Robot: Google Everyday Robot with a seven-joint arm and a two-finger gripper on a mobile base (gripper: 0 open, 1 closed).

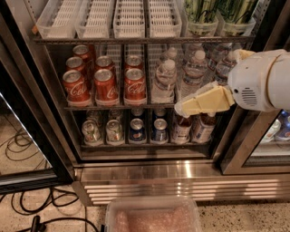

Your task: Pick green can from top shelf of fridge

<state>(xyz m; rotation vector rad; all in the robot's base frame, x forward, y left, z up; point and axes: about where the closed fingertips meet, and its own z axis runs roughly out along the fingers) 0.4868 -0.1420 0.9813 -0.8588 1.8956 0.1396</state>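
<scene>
The fridge (149,174) stands open in front of me. Its top shelf (136,40) holds white slotted lane trays (131,18) on the left. At the shelf's right end, clear tubs hold two tall green cans (200,10), and only their lower parts show. My gripper (182,108), cream-coloured on a white arm (260,81), reaches in from the right. It sits in front of the water bottles on the middle shelf, well below the green cans and a little to their left. It holds nothing that I can see.
Red cola cans (106,84) and water bottles (164,79) fill the middle shelf. Small cans (136,129) and bottles stand on the bottom shelf. The black-edged glass door (27,136) hangs open at left. Cables (31,213) lie on the floor. A clear tub (152,215) sits below.
</scene>
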